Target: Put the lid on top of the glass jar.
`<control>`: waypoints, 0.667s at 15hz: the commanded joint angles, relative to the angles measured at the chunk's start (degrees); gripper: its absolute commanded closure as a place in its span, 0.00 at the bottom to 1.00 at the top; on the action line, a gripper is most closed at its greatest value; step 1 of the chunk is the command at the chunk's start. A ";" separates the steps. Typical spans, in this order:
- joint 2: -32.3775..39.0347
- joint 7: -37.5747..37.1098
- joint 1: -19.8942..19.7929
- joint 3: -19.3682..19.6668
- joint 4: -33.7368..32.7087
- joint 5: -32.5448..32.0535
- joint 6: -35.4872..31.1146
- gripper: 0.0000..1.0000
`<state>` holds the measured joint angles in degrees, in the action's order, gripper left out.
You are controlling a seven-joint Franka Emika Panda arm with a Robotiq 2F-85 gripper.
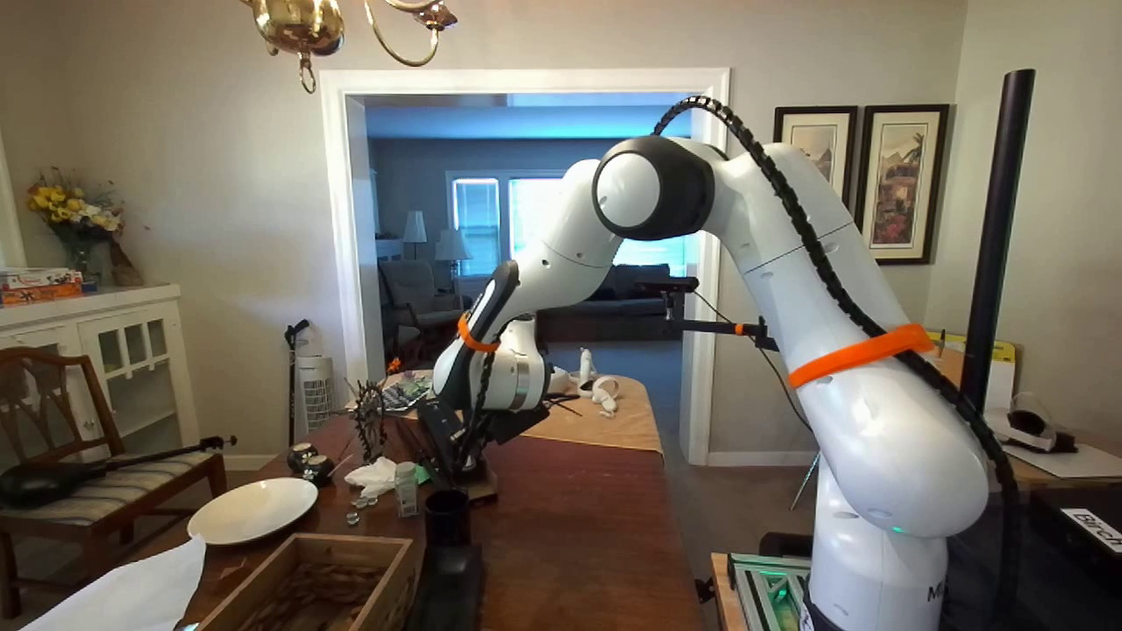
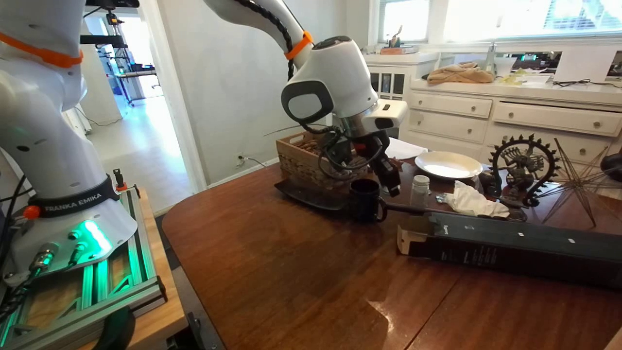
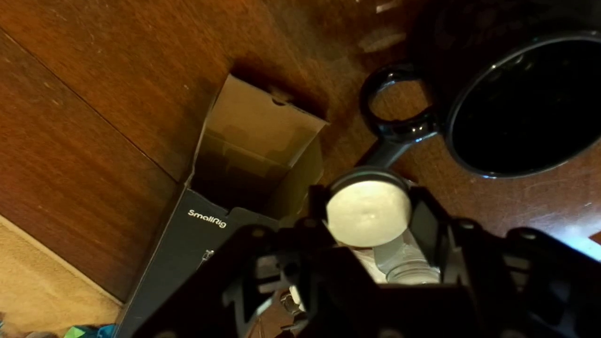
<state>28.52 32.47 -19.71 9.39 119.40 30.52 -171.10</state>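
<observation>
Pinching the pale lid [image 3: 368, 220] in the gripper [image 3: 369, 207], hovering near the glass jar [image 2: 420, 192], honestly hard to judge how high. Also seeing a black mug [image 2: 364, 201] and an open SmallRig box [image 2: 510, 243] near that jar, plus a white plate [image 2: 449, 165] farther from it.

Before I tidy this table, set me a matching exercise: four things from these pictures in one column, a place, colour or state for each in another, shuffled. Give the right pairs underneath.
Things
1. large round white plate
2. small round pale lid
3. long black cardboard box
4. small cylindrical glass jar

Places, colours, states
A. gripped between the jaws
B. transparent, standing upright
C. lying between the white sheet and the crumpled white tissue
D. lying with a tan inside showing at its open end

Pairs: 1-C; 2-A; 3-D; 4-B
</observation>
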 commanded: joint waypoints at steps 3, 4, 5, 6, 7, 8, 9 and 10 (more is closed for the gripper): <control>5.25 -4.13 1.80 1.90 -7.20 -1.07 2.45 0.78; 6.14 -4.73 2.04 2.23 -8.50 -1.41 3.26 0.78; 7.00 -5.49 2.56 2.91 -9.81 -1.88 4.40 0.78; 7.83 -6.09 2.86 3.28 -11.16 -2.09 5.67 0.78; 7.90 -11.39 -0.66 0.07 -11.78 -8.89 5.91 0.78; 8.55 -12.72 -0.71 0.11 -13.27 -10.42 7.19 0.78; 8.90 -14.74 -1.06 -0.23 -14.49 -12.58 8.45 0.78; 9.26 -15.95 -1.77 -1.08 -15.60 -13.84 9.09 0.78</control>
<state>35.73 21.62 -19.40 10.07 108.22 21.65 -165.65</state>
